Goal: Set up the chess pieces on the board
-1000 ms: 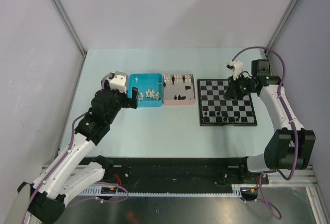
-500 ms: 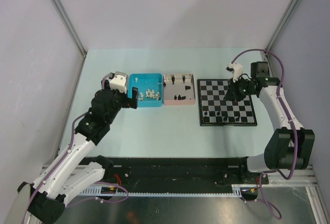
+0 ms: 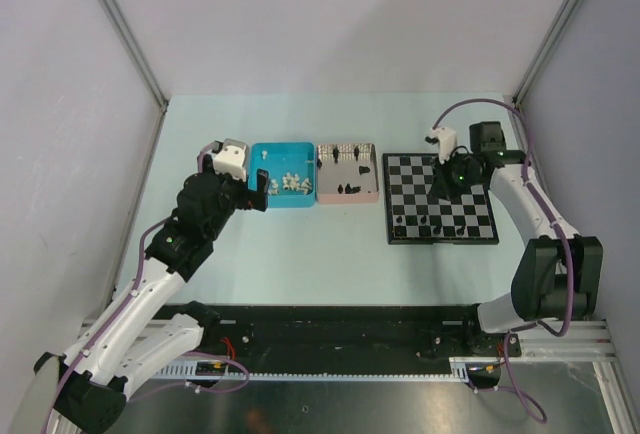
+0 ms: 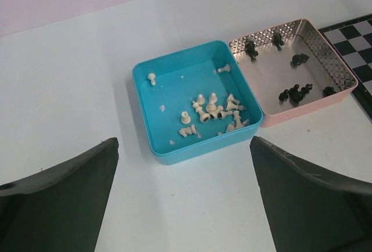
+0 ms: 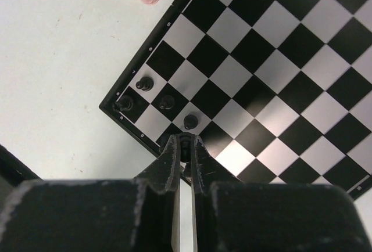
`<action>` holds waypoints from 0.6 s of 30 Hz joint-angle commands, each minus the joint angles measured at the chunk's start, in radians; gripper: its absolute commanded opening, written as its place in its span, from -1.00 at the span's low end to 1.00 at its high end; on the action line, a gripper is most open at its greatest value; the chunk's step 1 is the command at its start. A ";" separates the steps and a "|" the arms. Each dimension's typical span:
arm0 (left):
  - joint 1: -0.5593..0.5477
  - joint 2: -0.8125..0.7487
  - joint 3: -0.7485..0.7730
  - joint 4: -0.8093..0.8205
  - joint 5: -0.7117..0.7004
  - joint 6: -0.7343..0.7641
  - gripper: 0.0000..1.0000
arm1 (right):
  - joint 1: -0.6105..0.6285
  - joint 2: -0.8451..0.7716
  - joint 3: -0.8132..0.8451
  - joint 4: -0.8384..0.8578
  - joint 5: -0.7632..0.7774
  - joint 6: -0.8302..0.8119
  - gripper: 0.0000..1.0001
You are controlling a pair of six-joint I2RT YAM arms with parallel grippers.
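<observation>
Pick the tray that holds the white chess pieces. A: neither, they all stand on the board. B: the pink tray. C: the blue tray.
C: the white chess pieces lie scattered in the blue tray, while the pink tray beside it holds black pieces.

Bright, even light, faint soft shadows, sheen on the pink tray, close fingers perhaps slightly soft.

The left gripper hangs with jaws spread wide, while the right gripper points down, pinched closed.
</observation>
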 commanded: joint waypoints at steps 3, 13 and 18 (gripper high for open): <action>0.006 -0.008 -0.002 0.026 0.004 0.036 1.00 | 0.049 0.055 -0.024 0.046 0.094 0.014 -0.88; 0.006 -0.005 -0.002 0.026 0.008 0.037 1.00 | 0.048 0.096 -0.058 0.047 0.163 0.019 -0.87; 0.005 -0.005 -0.002 0.026 0.008 0.037 0.99 | 0.048 0.124 -0.070 0.052 0.182 0.023 -0.86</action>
